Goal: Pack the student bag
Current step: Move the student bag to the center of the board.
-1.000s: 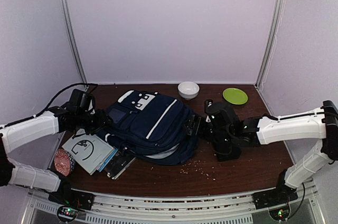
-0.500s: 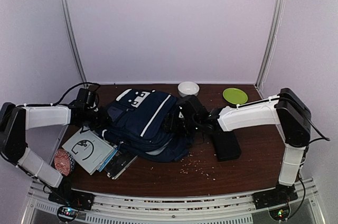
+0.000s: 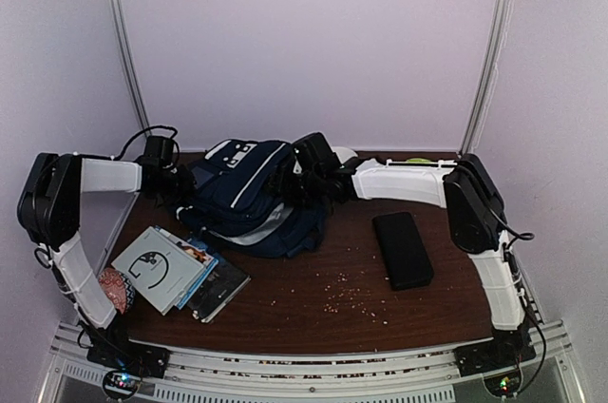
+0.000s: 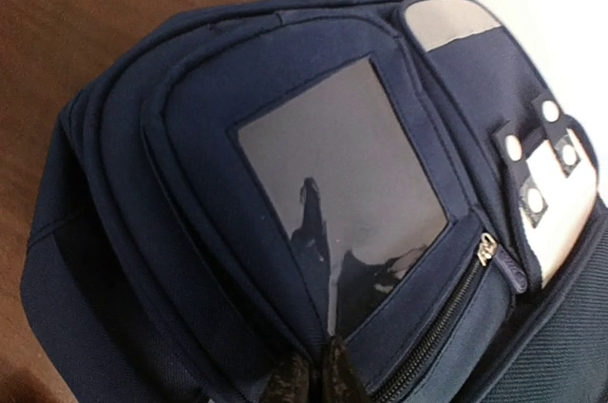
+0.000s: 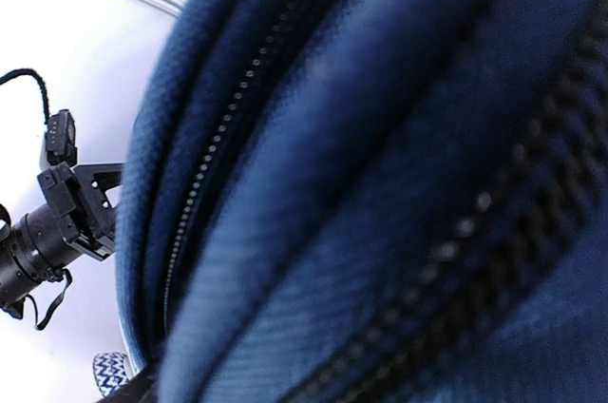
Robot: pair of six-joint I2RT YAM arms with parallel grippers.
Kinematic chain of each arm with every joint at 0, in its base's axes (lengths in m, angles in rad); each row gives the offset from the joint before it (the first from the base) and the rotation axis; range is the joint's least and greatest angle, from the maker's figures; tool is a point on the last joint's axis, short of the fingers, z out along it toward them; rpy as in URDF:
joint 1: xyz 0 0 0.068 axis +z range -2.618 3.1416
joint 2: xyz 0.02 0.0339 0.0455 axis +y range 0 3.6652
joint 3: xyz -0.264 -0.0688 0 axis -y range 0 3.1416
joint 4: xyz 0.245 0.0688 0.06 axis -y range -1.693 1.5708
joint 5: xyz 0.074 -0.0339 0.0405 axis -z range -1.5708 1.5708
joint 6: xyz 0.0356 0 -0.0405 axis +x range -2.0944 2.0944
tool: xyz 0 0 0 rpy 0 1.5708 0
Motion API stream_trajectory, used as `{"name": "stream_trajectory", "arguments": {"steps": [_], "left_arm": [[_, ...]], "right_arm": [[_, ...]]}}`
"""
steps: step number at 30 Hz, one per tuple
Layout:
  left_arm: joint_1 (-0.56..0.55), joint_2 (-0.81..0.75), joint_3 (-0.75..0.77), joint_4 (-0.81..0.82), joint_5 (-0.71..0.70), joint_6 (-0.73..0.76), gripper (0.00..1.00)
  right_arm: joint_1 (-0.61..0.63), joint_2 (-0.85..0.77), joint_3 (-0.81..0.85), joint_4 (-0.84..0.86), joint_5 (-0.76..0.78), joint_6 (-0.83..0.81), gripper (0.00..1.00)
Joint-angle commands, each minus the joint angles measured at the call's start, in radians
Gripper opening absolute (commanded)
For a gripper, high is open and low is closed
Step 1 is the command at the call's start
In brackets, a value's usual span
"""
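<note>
The student bag is a navy backpack with white trim, lying toward the back of the table between both arms. Its front pocket with a shiny window fills the left wrist view. My left gripper is at the bag's left side; its dark fingertips are pinched together on a fold of the bag's fabric. My right gripper presses against the bag's right side. The right wrist view shows mostly blue fabric and zipper, with my left gripper at the left edge.
A flat black case lies right of centre. Books and a round red patterned item lie at the front left. Crumbs dot the wood. A white bowl and green plate peek from behind the right arm.
Both arms have swung toward the back, and the bag has moved back with them. The left gripper has closed onto the bag's fabric. The black case now lies uncovered.
</note>
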Motion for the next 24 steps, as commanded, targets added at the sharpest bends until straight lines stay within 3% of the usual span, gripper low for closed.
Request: {"name": "stream_trajectory", "arguments": {"steps": [1,3,8,11,14,18,24], "left_arm": [[-0.006,-0.026,0.082,0.033,0.058,0.060,0.17],[-0.006,-0.077,0.091,-0.008,0.032,0.090,0.29],[-0.009,-0.277,0.025,-0.095,-0.033,0.119,0.72],[-0.014,-0.423,-0.052,-0.145,-0.070,0.124,0.86],[-0.021,-0.553,-0.114,-0.221,-0.111,0.124,0.93],[-0.036,-0.714,-0.219,-0.334,-0.159,0.069,0.93],[-0.041,-0.937,-0.370,-0.426,-0.176,-0.033,0.92]], "right_arm": [[-0.023,-0.005,0.100,-0.052,-0.021,-0.066,0.79],[-0.025,-0.058,0.084,-0.078,-0.001,-0.095,0.82],[-0.022,-0.266,-0.080,-0.078,0.063,-0.109,0.88],[-0.013,-0.380,-0.192,-0.089,0.118,-0.115,0.93],[0.011,-0.487,-0.284,-0.111,0.178,-0.131,0.95],[0.103,-0.572,-0.342,-0.118,0.216,-0.186,0.91],[0.270,-0.403,-0.197,-0.071,0.014,-0.247,0.84]]}}
